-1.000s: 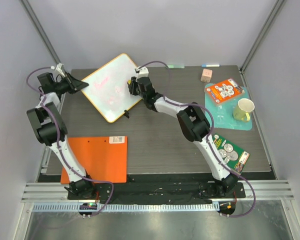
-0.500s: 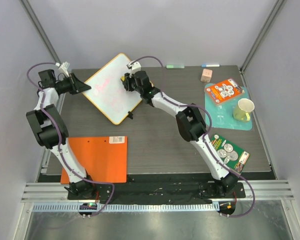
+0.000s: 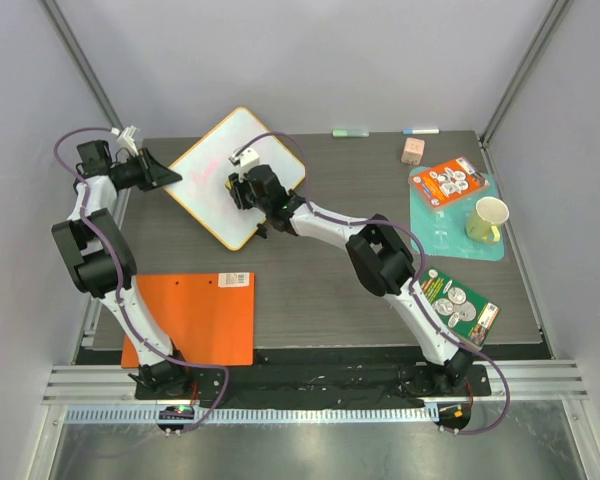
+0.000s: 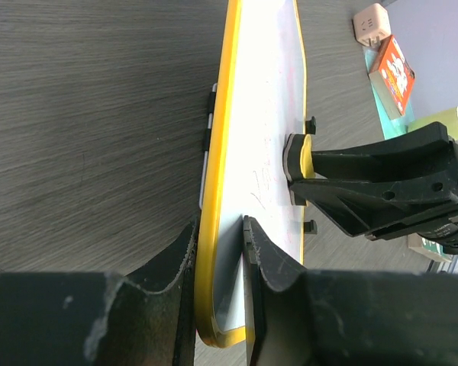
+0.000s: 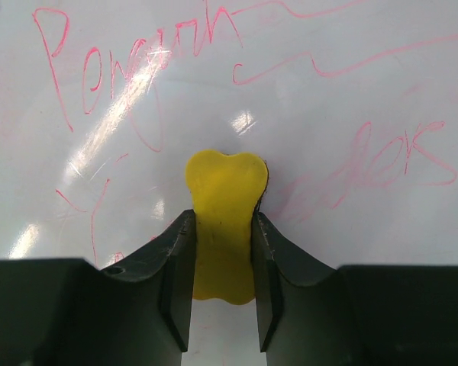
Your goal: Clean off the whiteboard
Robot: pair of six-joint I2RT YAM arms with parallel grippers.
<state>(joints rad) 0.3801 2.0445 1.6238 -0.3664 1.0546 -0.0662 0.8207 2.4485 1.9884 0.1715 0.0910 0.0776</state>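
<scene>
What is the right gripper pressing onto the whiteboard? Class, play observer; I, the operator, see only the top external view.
Observer: The right wrist view shows the right gripper shut on a yellow eraser against the whiteboard.
Operator: Any writing left?
Observer: Yes, pink handwriting above and beside the eraser.
Operator: Is the left gripper holding the board?
Observer: The left wrist view shows the left gripper clamping its yellow rim.

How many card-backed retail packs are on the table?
2. An orange pack lies on the teal mat beside the yellow cup; a green pack lies nearer, off the mat. None seems hidden.
</scene>
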